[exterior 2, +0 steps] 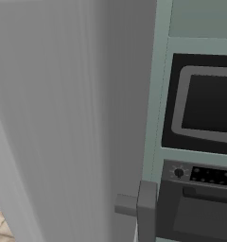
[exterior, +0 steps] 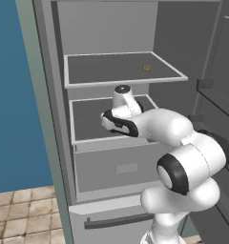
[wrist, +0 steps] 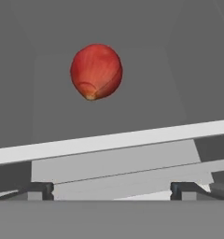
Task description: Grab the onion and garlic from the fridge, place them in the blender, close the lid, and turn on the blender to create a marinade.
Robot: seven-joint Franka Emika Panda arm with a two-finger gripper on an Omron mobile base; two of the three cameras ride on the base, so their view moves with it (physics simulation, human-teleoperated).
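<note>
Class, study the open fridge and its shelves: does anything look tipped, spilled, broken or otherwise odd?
Nothing stands out. The garlic sits alone on the fridge's upper shelf, the onion rests whole on a shelf beyond the open gripper, and the shelves look level and clean.

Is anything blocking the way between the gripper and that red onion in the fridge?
Nothing visible. The open gripper faces the onion on its shelf, with only the shelf's pale front edge lying between and below them.

Fridge (exterior: 111,167) open, two grey shelves above a drawer box (exterior: 121,169). Arm (exterior: 183,162) reaches in over the lower shelf (exterior: 88,119), hand hidden behind the wrist. Garlic (exterior: 146,67) on the upper shelf (exterior: 116,69), above the wrist and to its right.
</note>
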